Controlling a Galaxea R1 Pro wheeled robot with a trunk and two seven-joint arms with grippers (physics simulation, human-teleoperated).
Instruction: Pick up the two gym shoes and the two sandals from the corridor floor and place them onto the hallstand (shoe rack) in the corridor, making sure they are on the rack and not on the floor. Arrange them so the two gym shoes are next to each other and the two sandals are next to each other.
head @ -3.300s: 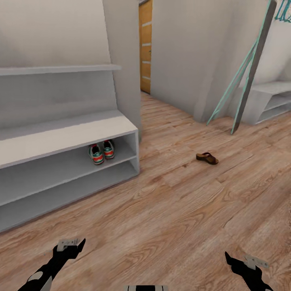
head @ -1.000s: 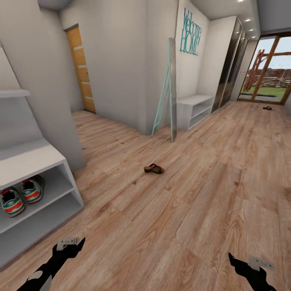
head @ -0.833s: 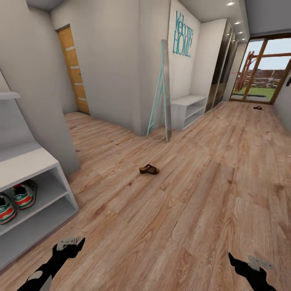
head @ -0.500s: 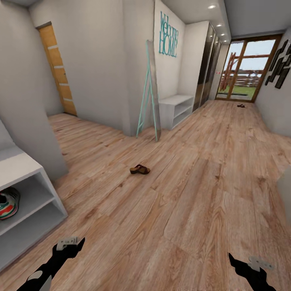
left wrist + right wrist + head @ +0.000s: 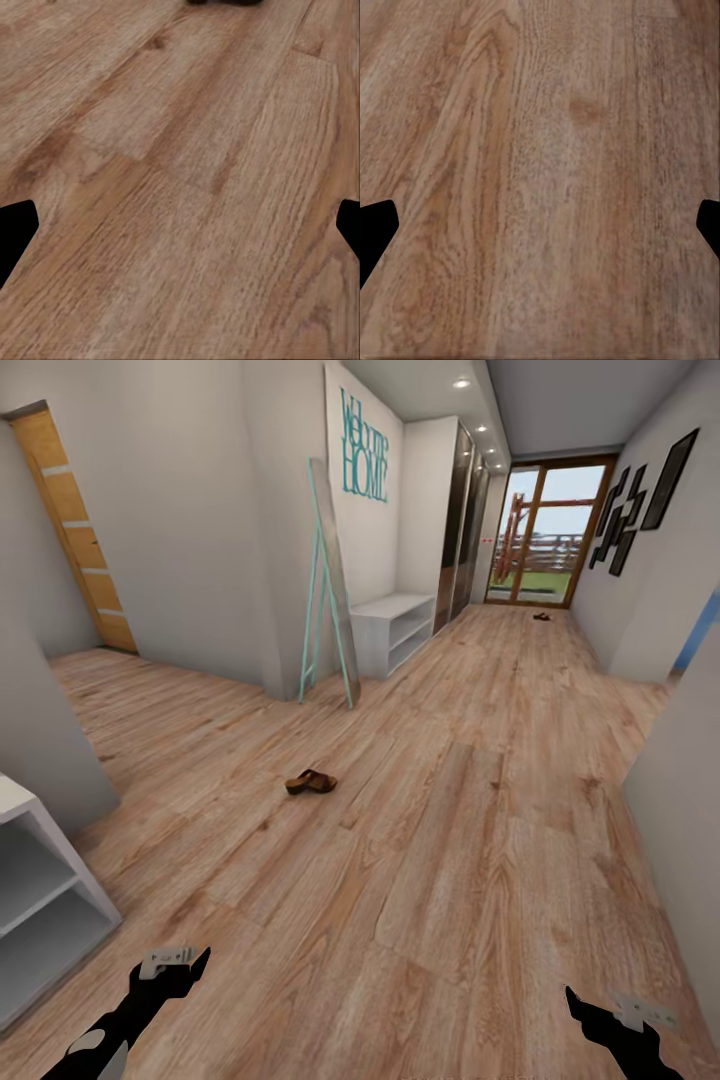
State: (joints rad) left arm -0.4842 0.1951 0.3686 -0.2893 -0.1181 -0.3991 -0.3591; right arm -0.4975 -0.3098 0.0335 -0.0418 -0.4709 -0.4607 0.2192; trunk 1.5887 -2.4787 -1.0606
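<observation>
One dark-brown sandal [image 5: 311,782] lies alone on the corridor floor [image 5: 450,840], well ahead of both arms. Another small dark sandal [image 5: 541,617] lies far down the corridor by the glass door. A corner of the light-grey hallstand [image 5: 45,860] juts in at the left edge, and what I see of its shelves is bare. The gym shoes are out of view. My left gripper [image 5: 187,968] and right gripper [image 5: 582,1002] hang low over bare planks, both open and holding nothing. In the wrist views the black fingertips [image 5: 15,225] [image 5: 375,225] stand wide apart.
A teal-framed standing mirror [image 5: 330,580] leans on the left wall beside a plain low grey bench [image 5: 395,625]. A wooden door [image 5: 80,540] is at the far left. A grey wall corner [image 5: 680,790] closes in on the right. A dark shape [image 5: 225,2] is cut off at the left wrist view's edge.
The camera has swung right, so the hallstand with the gym shoes slid off the left edge and the far corridor came into view. Both grippers keep the same pose.
</observation>
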